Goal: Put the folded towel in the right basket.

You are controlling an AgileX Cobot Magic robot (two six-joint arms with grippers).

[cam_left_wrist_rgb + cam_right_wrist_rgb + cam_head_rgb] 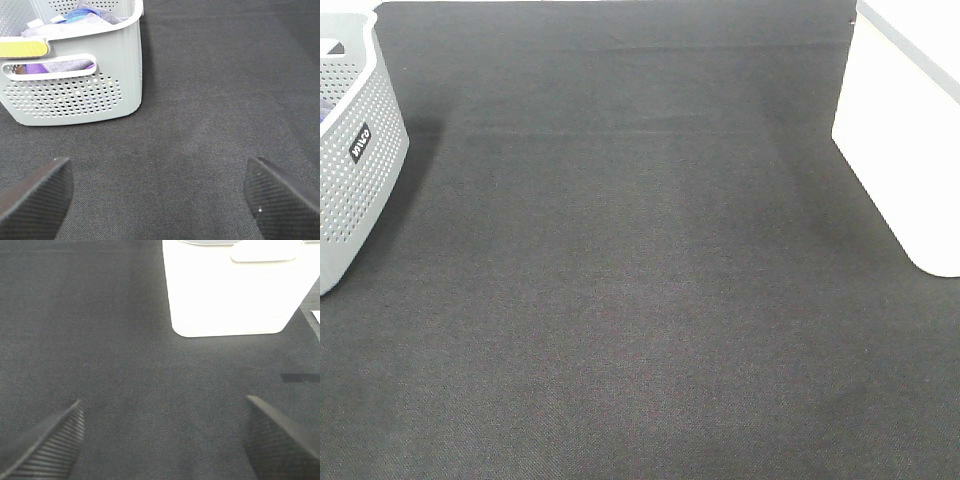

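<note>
The right basket is white and solid-walled, at the table's right edge; it also shows in the right wrist view. No folded towel lies on the dark table cloth. A grey perforated basket at the left holds bunched purple, blue and grey cloths; I cannot tell which is the towel. My left gripper is open and empty, short of the grey basket. My right gripper is open and empty, short of the white basket. Neither gripper shows in the exterior view.
The grey basket has a handle slot with purple cloth behind it and a yellow label on its rim. A strip of black tape lies beside the white basket.
</note>
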